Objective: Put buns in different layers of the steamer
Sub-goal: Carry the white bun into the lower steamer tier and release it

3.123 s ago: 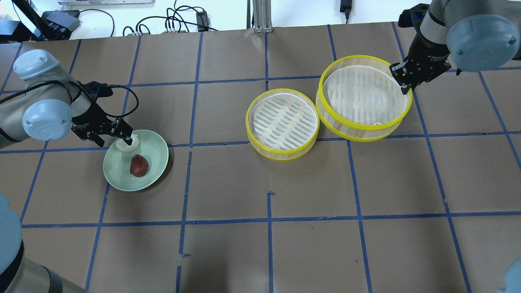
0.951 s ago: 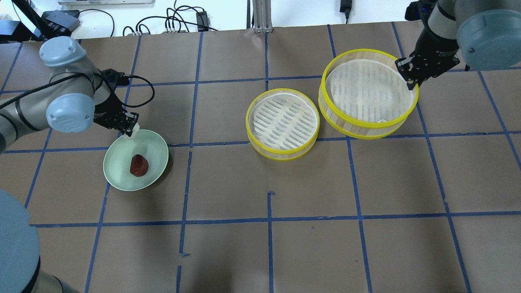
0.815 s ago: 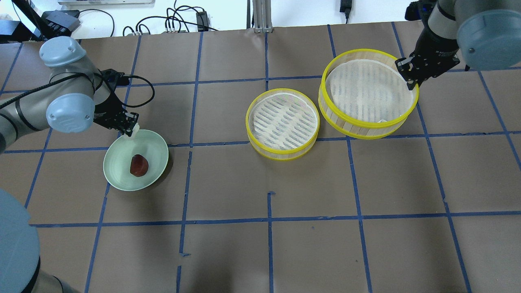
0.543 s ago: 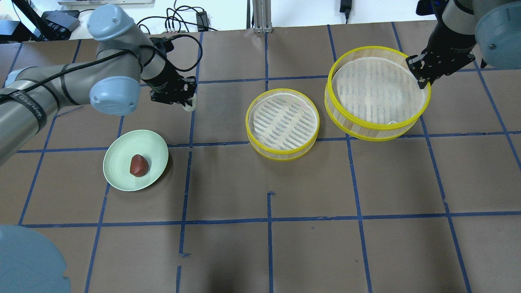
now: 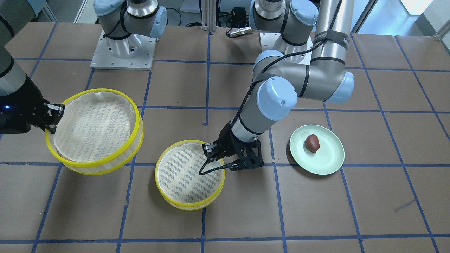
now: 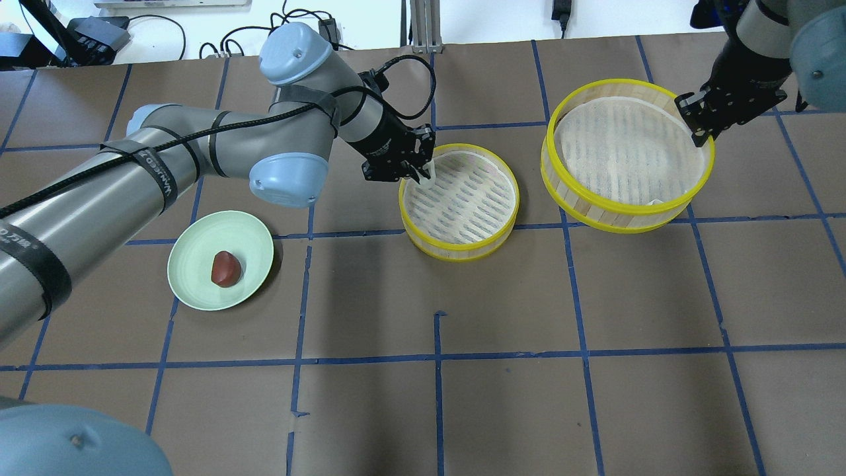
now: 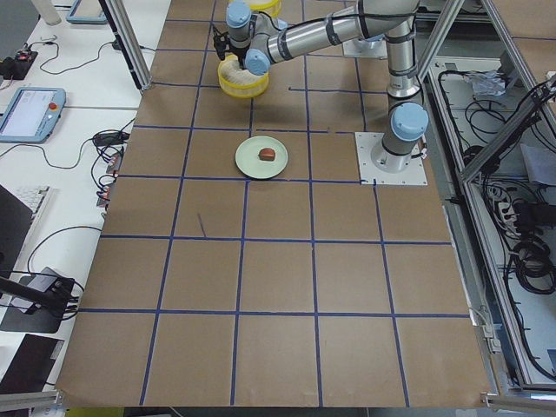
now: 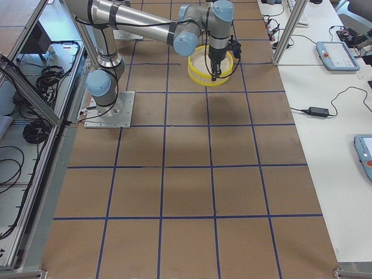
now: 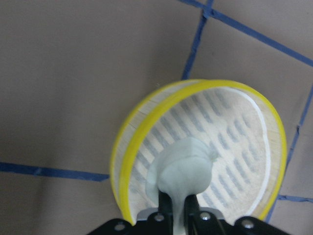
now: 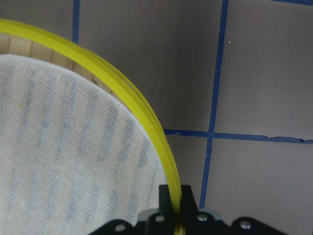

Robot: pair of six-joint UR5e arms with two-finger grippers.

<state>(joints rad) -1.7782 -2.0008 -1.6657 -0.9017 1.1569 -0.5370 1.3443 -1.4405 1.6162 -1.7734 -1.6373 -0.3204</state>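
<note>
- Left hand (image 6: 425,173), closed on the white round bun (image 9: 183,166), has carried it from the pale green plate (image 6: 192,291) to the smaller yellow-rimmed steamer tray (image 6: 459,250); dropping it looks next.
- Right hand (image 6: 696,137) pinches the rim of the bigger tray (image 6: 621,218).
- The pointed red-brown bun (image 6: 225,268) waits on the plate.

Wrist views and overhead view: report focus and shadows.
Left wrist view: the white bun, close to the lens, is soft and greenish; the steamer tray below is clearer. Right wrist view: the rim of the lifted tray blurs near the fingers. Overhead view: a soft shadow at the right edge of the plate.
</note>
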